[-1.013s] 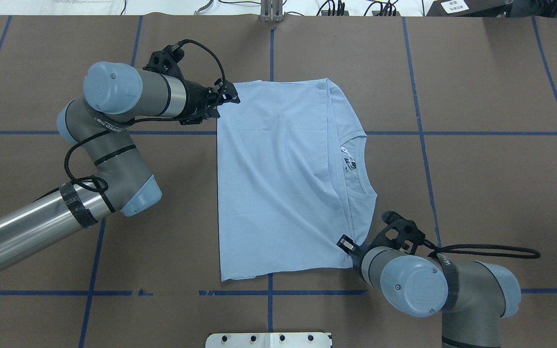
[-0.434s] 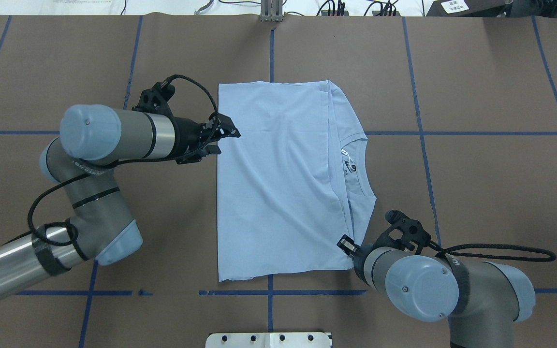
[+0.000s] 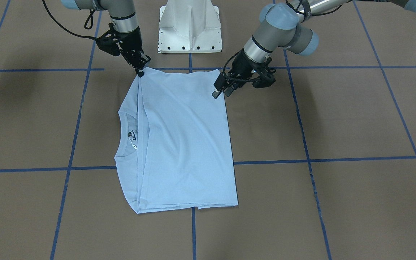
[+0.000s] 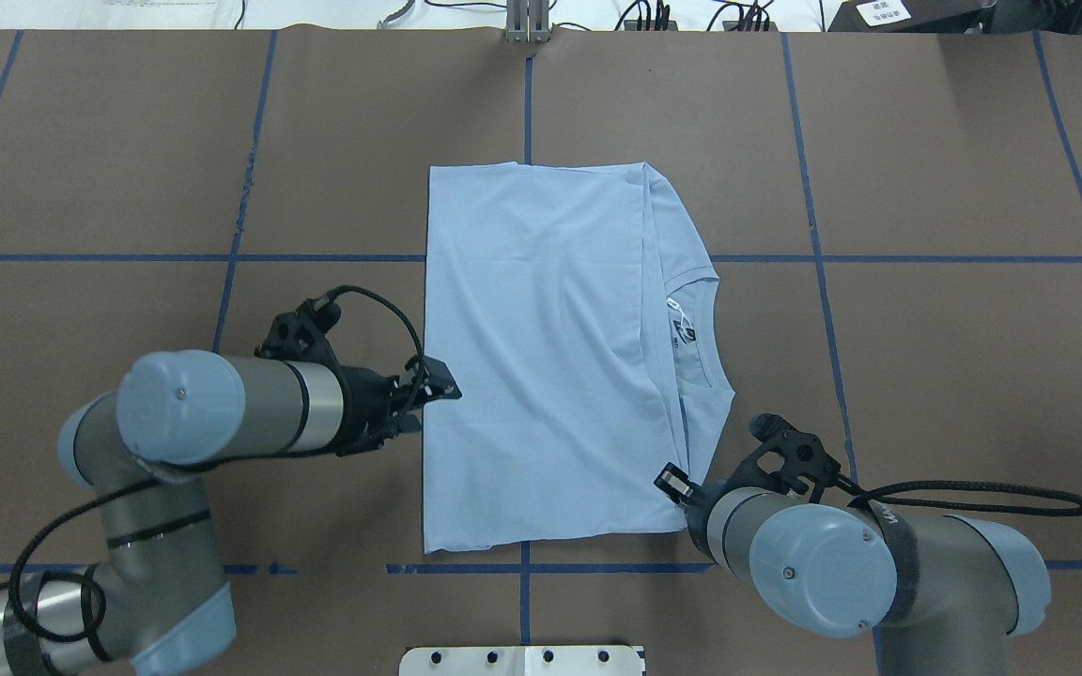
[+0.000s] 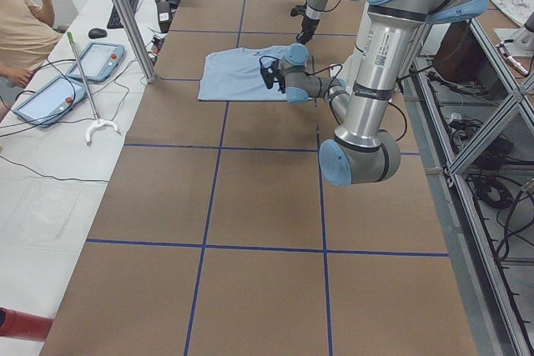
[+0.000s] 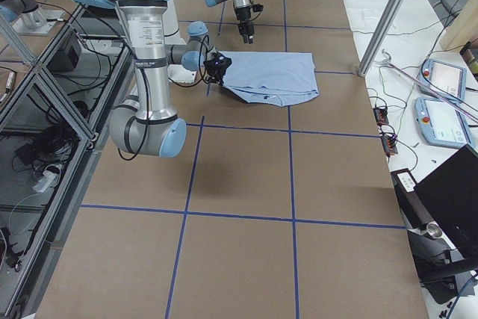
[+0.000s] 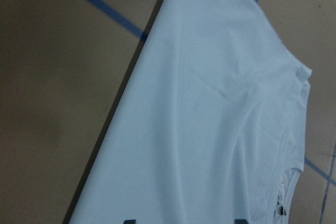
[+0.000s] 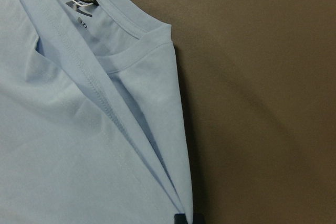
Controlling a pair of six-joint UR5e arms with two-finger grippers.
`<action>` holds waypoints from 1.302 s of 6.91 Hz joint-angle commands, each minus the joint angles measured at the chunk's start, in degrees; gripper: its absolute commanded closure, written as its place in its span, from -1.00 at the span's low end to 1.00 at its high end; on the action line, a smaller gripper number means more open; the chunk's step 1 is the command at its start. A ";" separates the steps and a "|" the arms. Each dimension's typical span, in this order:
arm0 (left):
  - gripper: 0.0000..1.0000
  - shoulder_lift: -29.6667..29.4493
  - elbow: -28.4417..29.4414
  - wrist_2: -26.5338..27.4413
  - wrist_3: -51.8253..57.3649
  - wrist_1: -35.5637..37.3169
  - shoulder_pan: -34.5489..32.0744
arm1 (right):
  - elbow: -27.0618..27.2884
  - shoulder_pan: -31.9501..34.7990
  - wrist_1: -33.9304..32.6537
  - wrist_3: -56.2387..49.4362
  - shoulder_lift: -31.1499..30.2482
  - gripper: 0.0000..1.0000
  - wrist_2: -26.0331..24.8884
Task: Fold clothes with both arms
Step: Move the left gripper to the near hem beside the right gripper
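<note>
The T-shirt (image 4: 541, 357) lies flat in the middle of the table (image 4: 926, 376), its collar (image 8: 134, 22) showing at the right edge and its left edge straight. My left gripper (image 4: 440, 391) hangs over that left edge toward the near end, jaws spread wide, holding nothing. My right gripper (image 4: 673, 484) sits at the near right corner, pinched closed on the layered cloth. Bare table lies open all round, with the far edge clear of both arms
</note>
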 commanded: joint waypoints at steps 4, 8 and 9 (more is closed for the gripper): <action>-0.39 1.16 -3.27 4.68 -6.27 10.63 10.76 | 0.00 -0.33 -0.07 0.06 0.07 1.00 -0.08; 0.93 1.42 -3.70 4.59 -6.62 11.18 10.68 | 0.00 -0.33 -0.07 0.06 0.59 1.00 0.01; 1.00 1.42 -4.66 4.59 -6.62 11.18 10.59 | 0.00 -0.25 -0.07 0.06 0.51 1.00 0.01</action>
